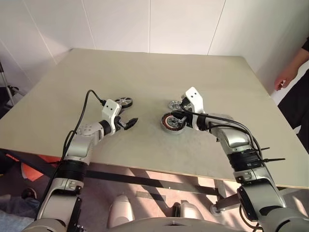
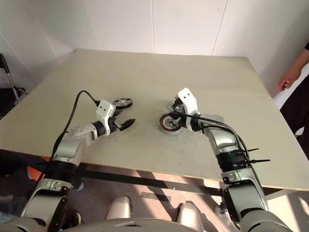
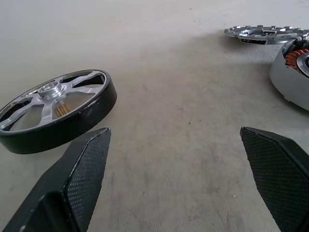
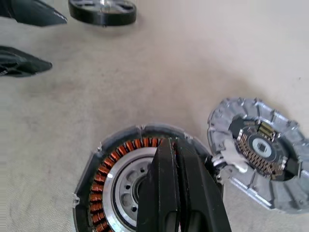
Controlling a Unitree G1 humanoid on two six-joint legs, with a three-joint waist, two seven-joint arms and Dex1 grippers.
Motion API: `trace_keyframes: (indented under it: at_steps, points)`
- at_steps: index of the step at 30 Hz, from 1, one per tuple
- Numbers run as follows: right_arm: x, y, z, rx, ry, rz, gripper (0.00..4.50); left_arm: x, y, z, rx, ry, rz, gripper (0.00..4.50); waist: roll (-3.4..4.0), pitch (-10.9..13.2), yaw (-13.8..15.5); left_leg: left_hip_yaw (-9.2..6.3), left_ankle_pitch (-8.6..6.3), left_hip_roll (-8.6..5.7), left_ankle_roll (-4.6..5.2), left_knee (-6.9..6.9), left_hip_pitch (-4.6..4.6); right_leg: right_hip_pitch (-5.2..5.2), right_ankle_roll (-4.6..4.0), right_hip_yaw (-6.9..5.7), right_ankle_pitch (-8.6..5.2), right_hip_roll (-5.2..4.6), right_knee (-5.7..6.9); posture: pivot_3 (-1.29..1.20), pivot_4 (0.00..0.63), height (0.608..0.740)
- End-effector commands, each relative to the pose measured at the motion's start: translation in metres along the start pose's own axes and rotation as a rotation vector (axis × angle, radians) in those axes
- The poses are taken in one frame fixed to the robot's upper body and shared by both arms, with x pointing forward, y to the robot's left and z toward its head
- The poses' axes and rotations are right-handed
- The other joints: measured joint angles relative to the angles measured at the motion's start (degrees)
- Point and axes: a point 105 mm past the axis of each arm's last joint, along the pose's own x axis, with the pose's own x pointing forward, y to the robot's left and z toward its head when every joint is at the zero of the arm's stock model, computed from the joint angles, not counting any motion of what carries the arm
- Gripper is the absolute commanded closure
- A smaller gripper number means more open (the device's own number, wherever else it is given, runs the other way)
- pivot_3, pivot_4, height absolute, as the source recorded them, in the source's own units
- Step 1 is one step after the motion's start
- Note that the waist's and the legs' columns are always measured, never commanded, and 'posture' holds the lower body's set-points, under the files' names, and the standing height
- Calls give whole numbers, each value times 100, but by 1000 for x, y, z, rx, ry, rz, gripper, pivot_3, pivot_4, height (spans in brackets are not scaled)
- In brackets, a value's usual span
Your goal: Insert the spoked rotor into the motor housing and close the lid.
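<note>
The right fingers [image 4: 176, 145] are pinched together over the motor housing [image 4: 111, 179]. The left fingers [image 3: 87, 164] are wide apart beside the spoked wheel [image 3: 53, 108].

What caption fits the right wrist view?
Shut right gripper over the motor housing, lid beside it, spoked rotor beyond.

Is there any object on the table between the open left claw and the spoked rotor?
No, nothing visible stands between them. The left claw is open, and the spoked rotor lies flat just beyond it on bare table. The motor housing and lid are off to the side, near the shut right claw.
</note>
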Motion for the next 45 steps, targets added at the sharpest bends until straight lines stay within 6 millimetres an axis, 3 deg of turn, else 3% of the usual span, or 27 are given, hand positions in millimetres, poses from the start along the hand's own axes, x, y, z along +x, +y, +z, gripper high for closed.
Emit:
trace_keyframes:
  at_steps: [1, 4, 8, 11, 15, 20, 22, 32, 45]
  points:
    - [-7, 5, 28, -59, -75, 18, 4458, -2, 4, 16, 23, -50, 12, 0, 0, 0, 1, 0, 0, 0, 0, -3, 1, 0, 0, 0, 0, 0, -2, 0, 0, 740]
    - [-6, 12, 15, -50, -39, 37, 4458, -2, 4, 16, 22, -50, 12, 0, 0, 0, 2, 0, 0, 0, 0, -4, 1, 0, 0, 0, 0, 0, -3, 0, 0, 740]
    - [4, 19, -26, 11, 72, 48, 4458, -3, 5, 16, 22, -52, 15, 0, 0, 0, 4, 0, 1, 0, -2, -4, 2, 3, 0, 0, 0, -1, -3, 0, 0, 740]
    - [9, 16, -46, 36, 121, 21, 4458, -3, 5, 17, 24, -53, 16, 0, -3, -4, -10, 1, 2, -2, -2, -3, 7, 3, 0, 2, 0, -2, -1, 0, 0, 740]
    - [7, 12, -19, 28, 32, 22, 4458, -4, 6, 17, 25, -53, 19, 0, -5, -6, -11, 1, 2, -2, -4, -6, 41, 32, 2, 4, -1, -1, 0, 0, 0, 740]
    - [-10, 9, 33, -12, -122, 43, 4458, -8, 11, 18, -13, -70, 45, 0, -2, -3, -7, 1, 2, -2, -4, -6, 30, 24, 1, 4, -1, -1, -1, 0, 0, 740]
    - [-13, 7, 41, -23, -142, 39, 4458, -11, 17, 17, -40, -76, 75, 0, -3, -3, -6, 1, 2, -2, -4, -8, 20, 12, 1, 4, 0, 0, -1, 0, 0, 740]
    - [-14, 2, 39, -18, -130, 12, 4458, -21, 65, -2, -405, -72, 354, 0, -3, -3, -1, 2, 4, 0, -8, -15, 20, 10, 0, 3, -1, 4, -3, 0, 0, 740]
    - [-15, 1, 38, -10, -126, 7, 4458, 13, 51, 8, -889, -215, 263, 0, -8, -1, 14, 1, 4, -3, -8, -15, 16, 11, 0, 1, 0, 1, -10, 0, 0, 740]
